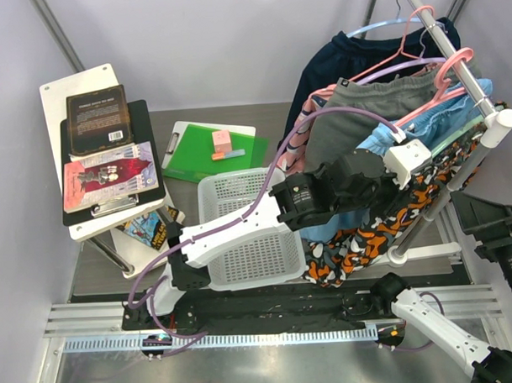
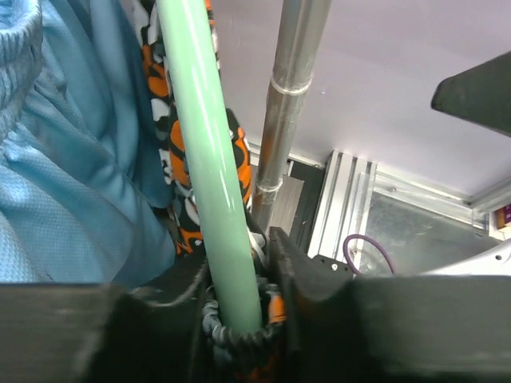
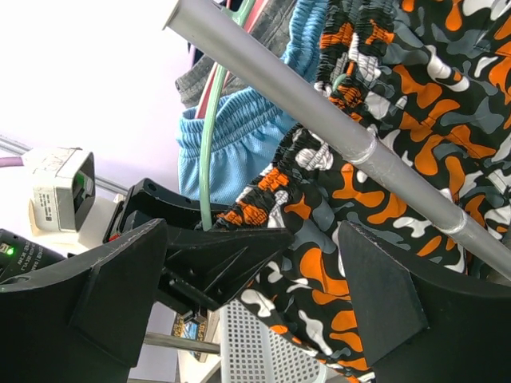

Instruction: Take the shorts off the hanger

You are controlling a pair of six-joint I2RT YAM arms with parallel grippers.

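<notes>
The left gripper (image 2: 238,307) reaches up into the clothes on the garment rack. Its fingers (image 2: 299,279) are clamped on the pale green hanger (image 2: 200,144), whose bar rises straight up from between them. The elastic waistband of the camouflage shorts (image 2: 172,152) is bunched round that bar right at the fingertips. The light blue shorts (image 2: 72,199) hang just to the left of these fingers and touch the camouflage pair, and a metal upright (image 2: 291,104) of the rack stands close beyond the bar on the right. From above, the camouflage shorts (image 1: 367,238) hang at the near end of the rail (image 1: 457,54), falling below the left fingers toward a white plastic basket (image 1: 241,234) that sits on the worktop (image 1: 270,115) under the left arm. Further along the rail from the fingers come the light blue shorts (image 1: 393,139), then the larger grey shorts (image 1: 363,112) and the dark navy garment (image 1: 336,63). Both pairs of task shorts hang on their hangers. The right gripper (image 3: 251,263) has its fingers (image 3: 120,295) spread wide with nothing held. The camouflage cloth fills the view between and beyond them, and the rack's metal upright crosses diagonally in front of it. The left gripper's black fingers sit just past the right gripper's left finger, at the green hanger's wire (image 3: 206,159).
</notes>
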